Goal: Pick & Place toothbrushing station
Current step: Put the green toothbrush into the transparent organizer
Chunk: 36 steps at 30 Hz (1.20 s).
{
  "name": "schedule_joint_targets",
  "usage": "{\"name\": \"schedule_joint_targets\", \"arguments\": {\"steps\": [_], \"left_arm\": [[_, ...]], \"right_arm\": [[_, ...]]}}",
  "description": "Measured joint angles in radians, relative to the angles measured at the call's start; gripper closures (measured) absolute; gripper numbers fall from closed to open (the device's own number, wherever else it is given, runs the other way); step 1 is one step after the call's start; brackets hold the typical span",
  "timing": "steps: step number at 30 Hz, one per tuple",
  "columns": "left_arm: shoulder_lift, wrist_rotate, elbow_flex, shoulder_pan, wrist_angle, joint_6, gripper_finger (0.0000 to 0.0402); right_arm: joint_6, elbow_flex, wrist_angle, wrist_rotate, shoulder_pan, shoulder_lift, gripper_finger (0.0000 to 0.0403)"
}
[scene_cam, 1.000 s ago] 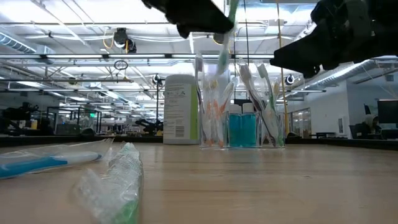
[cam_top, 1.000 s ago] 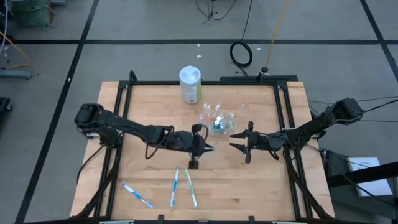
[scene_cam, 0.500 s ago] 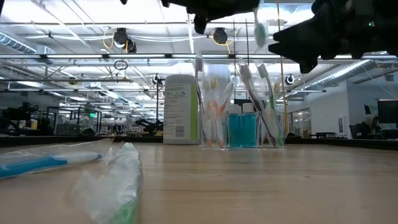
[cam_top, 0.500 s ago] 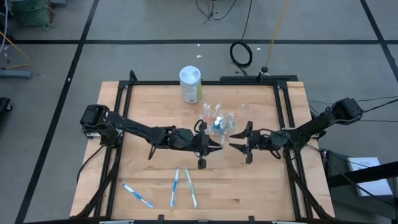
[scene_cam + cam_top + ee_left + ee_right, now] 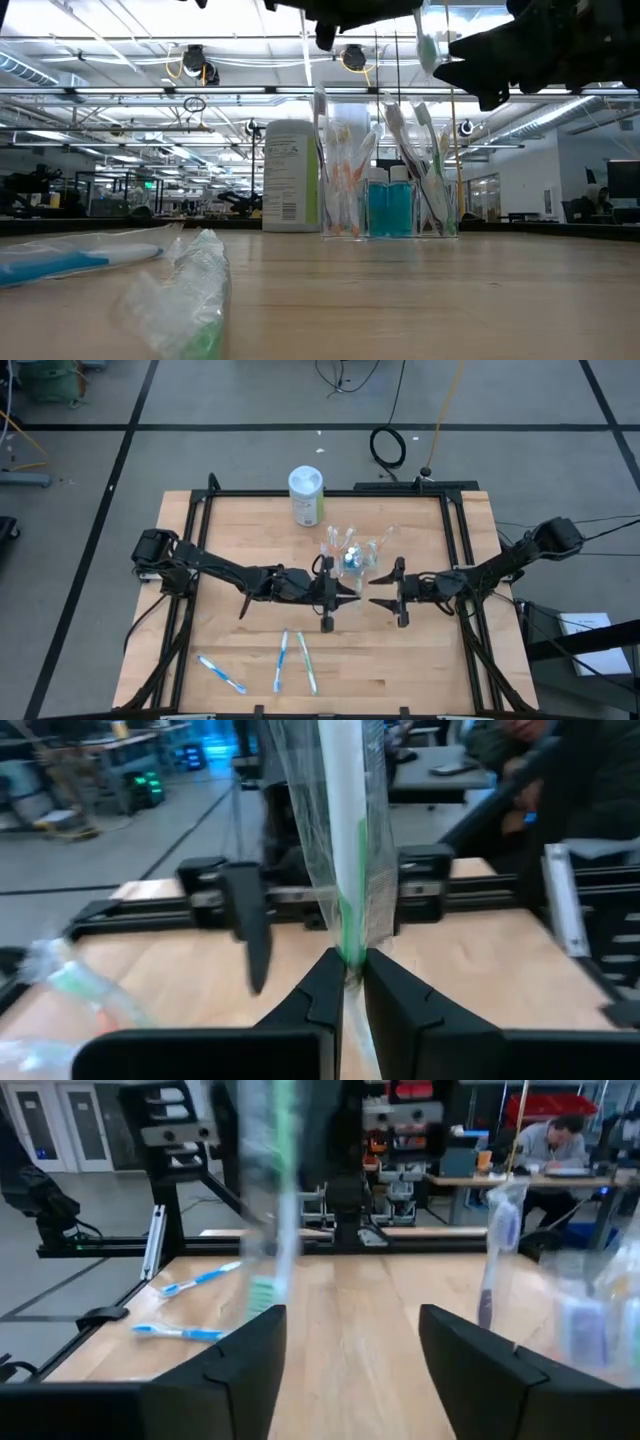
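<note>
- Left gripper point(image 5: 348, 603) is clamped on a wrapped green toothbrush point(image 5: 350, 870); left wrist view shows both fingers pinched on the stem with the wrapper standing up between them.
- Over the last second my left arm slid rightward from mid-table toward the station; in the low view the brush head point(image 5: 425, 45) went from above the cup's left side to above its right side. Last half second: barely any shift.
- Right gripper point(image 5: 376, 603) has its jaws spread wide and holds nothing. The left one closed in a little toward it, so the two tips now face each other with a small gap.
- Clear plastic cup point(image 5: 352, 552) sits just behind both grippers, beside the white-lidded canister point(image 5: 306, 496), already stocked with toothbrushes and small teal bottles.
- Three more wrapped toothbrushes point(image 5: 282, 660) lie at the table's near edge, untouched.
- My read: this looks like a handover setup or a lineup for the drop into the cup. The brush is not in yet, and the job is partway done with those three left.
</note>
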Motion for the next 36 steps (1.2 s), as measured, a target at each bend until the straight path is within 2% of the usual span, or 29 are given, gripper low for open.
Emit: {"name": "schedule_joint_targets", "arguments": {"steps": [5,9,13,16,22,29,36], "left_arm": [[-0.043,-0.08,0.0,0.0,-0.017,0.005,0.0371],[-0.086,-0.103,0.0,-0.01,-0.052,0.044,0.0371],[-0.103,-0.109,0.0,-0.02,-0.047,0.056,0.0371],[-0.096,-0.093,0.0,-0.017,-0.054,0.051,0.0371],[-0.05,-0.074,0.0,-0.002,0.019,0.046,0.0371],[-0.013,-0.073,0.0,-0.002,0.105,0.077,0.0371],[-0.013,-0.074,0.0,-0.011,0.107,0.082,0.0371]], "right_arm": [[-0.09,0.0,-0.054,0.006,0.022,-0.08,0.0168],[-0.107,0.0,-0.163,0.062,0.049,-0.186,0.0174],[-0.07,0.0,-0.253,0.078,0.055,-0.259,0.0181],[-0.005,0.0,-0.215,0.073,0.053,-0.26,0.0182],[0.009,0.003,-0.037,-0.053,0.052,-0.143,0.0183],[0.019,0.104,0.006,-0.058,0.035,0.027,0.0183],[0.064,0.15,0.006,-0.056,0.012,0.083,0.0184]]}}
